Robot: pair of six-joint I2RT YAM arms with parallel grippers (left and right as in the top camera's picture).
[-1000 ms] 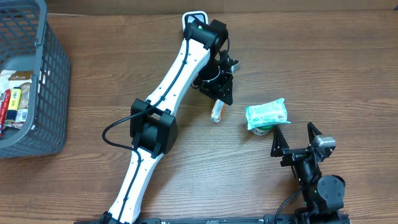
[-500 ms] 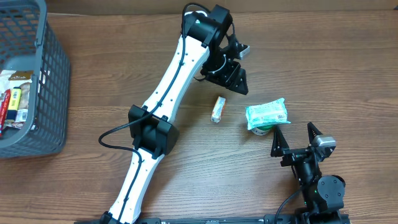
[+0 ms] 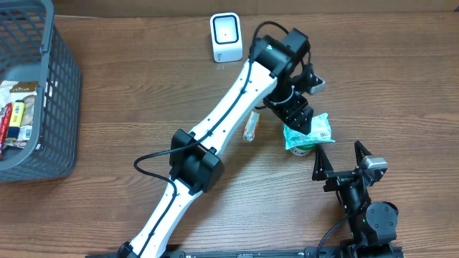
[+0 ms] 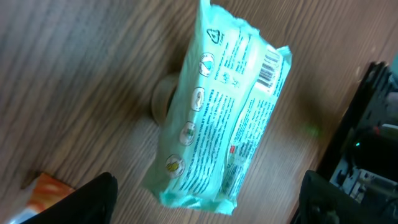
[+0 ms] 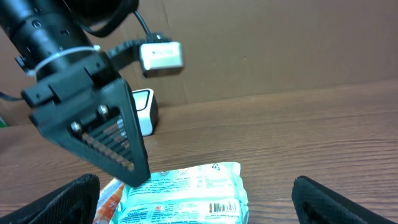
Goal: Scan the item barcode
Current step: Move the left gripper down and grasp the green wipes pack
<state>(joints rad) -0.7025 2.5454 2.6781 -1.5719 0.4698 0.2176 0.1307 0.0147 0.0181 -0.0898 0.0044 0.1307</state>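
A grey mesh basket (image 3: 61,79) stands at the table's (image 3: 129,93) far left edge and holds several snack packets (image 3: 18,107), 1 of them with red and yellow print; their labels are too small to read. The white scanner (image 3: 224,29) stands upright at the back edge of the table, well apart from the basket. The green pack (image 3: 315,129) lies right of centre, propped on a small round object (image 3: 305,150) that shows under its near edge. The left wrist view shows its barcode (image 4: 268,65) facing up near 1 end. Just left of the pack lies a small orange-and-white tube (image 3: 251,127), apart from it. The left arm (image 3: 229,107) stretches diagonally across the table from the near edge, bent at the elbow, and its wrist turns down over the pack. The left gripper (image 3: 295,115) hangs over the pack's left end with its 2 fingers (image 4: 93,199) spread wide and nothing clamped between them; whether a fingertip touches the wrapper I cannot tell. The right gripper (image 3: 339,148) is raised at the near right, just beside the pack and pointing toward it, with its jaws wide apart and empty.
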